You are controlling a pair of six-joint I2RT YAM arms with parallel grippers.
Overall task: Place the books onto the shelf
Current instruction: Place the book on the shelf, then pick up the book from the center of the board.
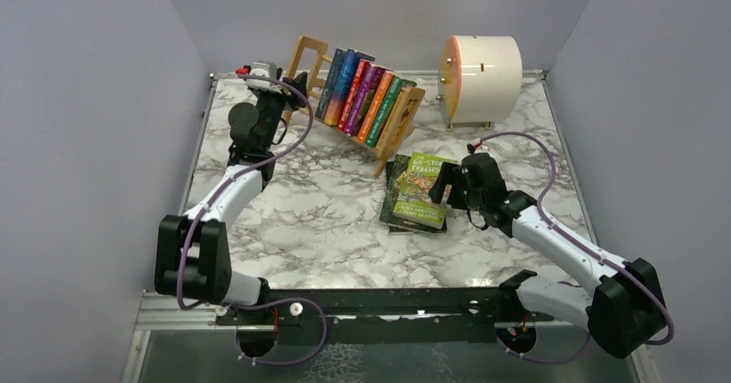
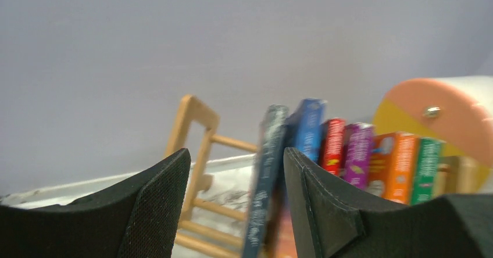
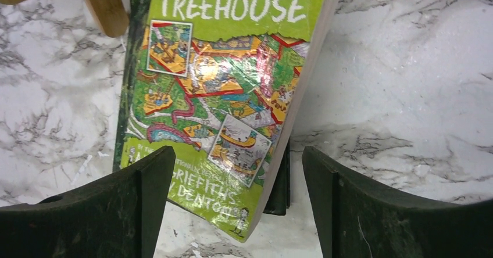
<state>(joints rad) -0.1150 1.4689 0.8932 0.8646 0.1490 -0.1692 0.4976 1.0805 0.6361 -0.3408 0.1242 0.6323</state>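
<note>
Marbled surface (image 1: 328,219) holds loose books (image 1: 415,195); right pincer (image 3: 232,165), spread and empty, has the green book (image 3: 221,95) edge between its jaws: lower squarely, then pinch firmly.

Both arms are showing white links and black joint housings: left arm (image 1: 226,195) at left of frame, right arm (image 1: 560,241) at lower right. Purple cables (image 1: 517,134) are looping along each. Black textured finger pads (image 2: 154,211) are filling the lower corners of the wrist views.

Left arm (image 1: 231,190) is stretched way out, left gripper (image 1: 293,84) right at the left end of the shelf (image 1: 403,117), jaws parted, nothing in them. Right arm (image 1: 560,236) stays lower, right gripper (image 1: 441,186) tipped down just in front of the shelf's right end, jaws spread wide.
</note>
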